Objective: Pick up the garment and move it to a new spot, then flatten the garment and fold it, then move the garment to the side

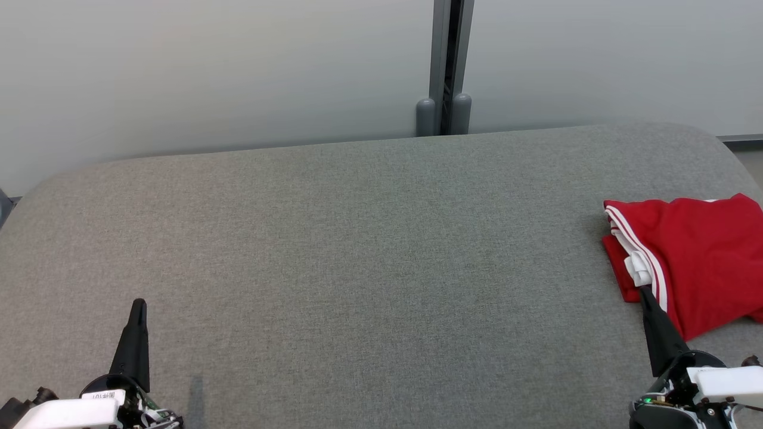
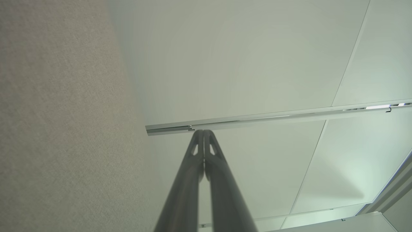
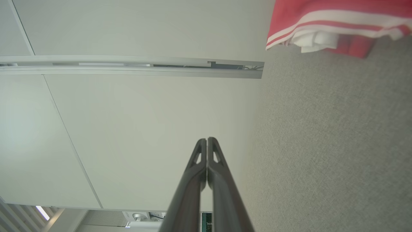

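Red garment point(image 1: 697, 268) lies folded on the grey upholstered surface point(image 1: 357, 238), hard against its right edge, about midway between the near and far edges. White stripes run along its left fold, and a bit of white cloth pokes out there. The part furthest right runs out of the head view.

Right gripper point(image 1: 644, 293): near right corner of the surface, fingers pressed together, nothing between them. From the head view its tip overlaps the garment's near left corner. The right wrist view puts the garment point(image 3: 322, 19) ahead of and off to one side of the right gripper point(image 3: 207, 140), with bare grey fabric between the two. So it is near the garment but apart from it, with no hold on the cloth. How high the tip sits above the surface I cannot tell.

Left gripper point(image 1: 139, 305): near left corner, well apart from the garment, with nearly the whole width of the surface between them. Its fingers are likewise closed tip to tip and empty. In the left wrist view the left gripper point(image 2: 203, 132) points along the surface towards the pale wall panels point(image 1: 238, 71).

Behind the far edge the wall panels meet at a grey upright post point(image 1: 446, 59), a little right of centre.
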### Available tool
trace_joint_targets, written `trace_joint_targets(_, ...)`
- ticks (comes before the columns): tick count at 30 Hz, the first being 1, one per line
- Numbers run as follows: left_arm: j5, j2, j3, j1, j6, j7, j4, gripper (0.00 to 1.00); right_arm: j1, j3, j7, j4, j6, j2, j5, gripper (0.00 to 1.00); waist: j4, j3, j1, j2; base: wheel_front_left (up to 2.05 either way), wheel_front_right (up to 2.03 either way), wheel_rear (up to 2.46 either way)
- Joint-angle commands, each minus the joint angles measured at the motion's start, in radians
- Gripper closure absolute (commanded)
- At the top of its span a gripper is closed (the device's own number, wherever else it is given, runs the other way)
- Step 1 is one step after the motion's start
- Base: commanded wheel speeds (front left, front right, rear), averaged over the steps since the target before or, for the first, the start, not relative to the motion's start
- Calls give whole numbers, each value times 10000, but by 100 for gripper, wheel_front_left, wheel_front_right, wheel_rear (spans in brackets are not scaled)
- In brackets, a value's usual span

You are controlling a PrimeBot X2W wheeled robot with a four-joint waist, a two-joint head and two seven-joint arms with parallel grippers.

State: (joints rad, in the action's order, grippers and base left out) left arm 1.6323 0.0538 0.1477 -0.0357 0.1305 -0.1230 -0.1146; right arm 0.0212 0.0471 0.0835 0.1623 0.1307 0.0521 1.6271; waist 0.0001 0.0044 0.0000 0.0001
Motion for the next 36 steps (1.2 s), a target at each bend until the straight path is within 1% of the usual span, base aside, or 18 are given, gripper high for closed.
trace_joint_targets(1, 33, 30, 58, 146, 44, -45, -15, 100, 73, 16, 80, 2, 0, 55, -2, 100, 0, 0, 0, -1, 0, 0, 0)
trace_joint_targets(36, -24, -10, 106, 157, 44, -78, -17, 100, 76, 56, 98, 3, 0, 19, -46, 100, 0, 0, 0, -1, 0, 0, 0)
